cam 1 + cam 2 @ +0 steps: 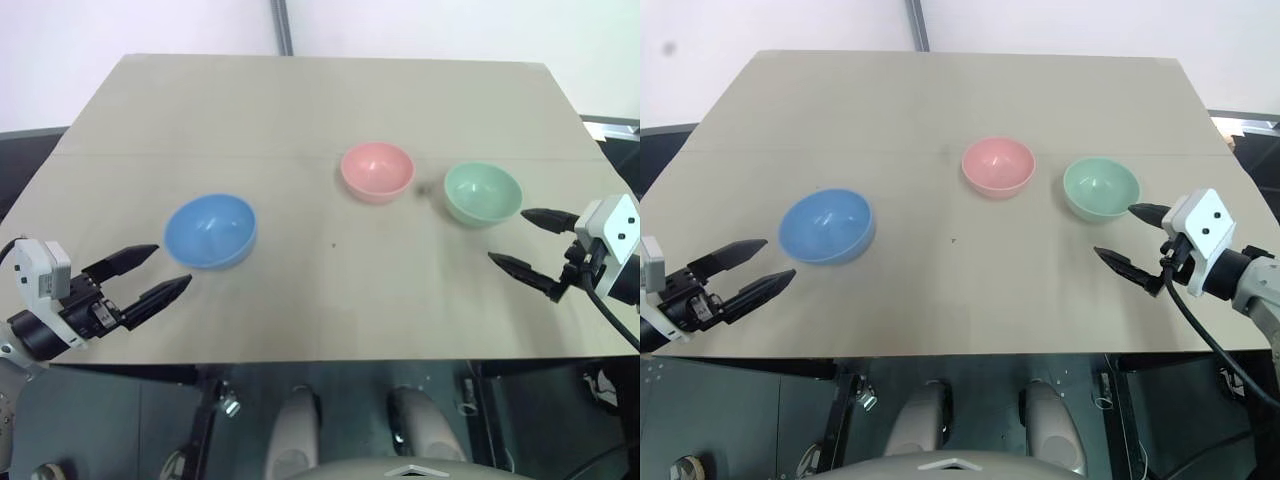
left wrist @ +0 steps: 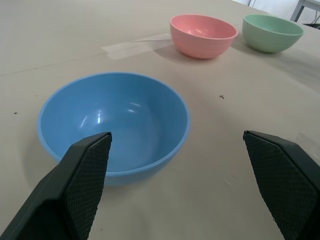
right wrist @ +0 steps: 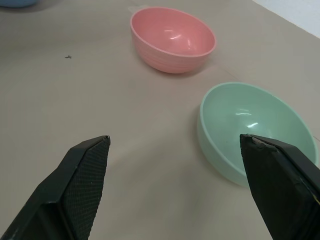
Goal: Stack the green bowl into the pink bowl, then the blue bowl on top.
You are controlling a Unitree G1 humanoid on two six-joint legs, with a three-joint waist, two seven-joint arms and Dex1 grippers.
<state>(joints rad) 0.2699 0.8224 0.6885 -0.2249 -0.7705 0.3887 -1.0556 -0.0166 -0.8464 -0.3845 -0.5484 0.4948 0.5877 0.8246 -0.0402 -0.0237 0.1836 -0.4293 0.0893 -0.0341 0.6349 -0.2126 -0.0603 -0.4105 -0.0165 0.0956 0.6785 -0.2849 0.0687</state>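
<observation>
Right tool wide open, empty; should straddle green bowl rim at its 8 o'clock before closing.

Count: 3 bowls total, one per colour. 1 blue bowl, 1 pink bowl, 1 green bowl. All three sit separately on 1 tabletop, none nested. 2 pincers over the tabletop: left pincer, right pincer, each with 2 black fingers, so 4 fingers in all. 1 grey pole stands behind the far edge of the tabletop. 1 small dark speck lies on the tabletop between the blue and pink bowls.
</observation>
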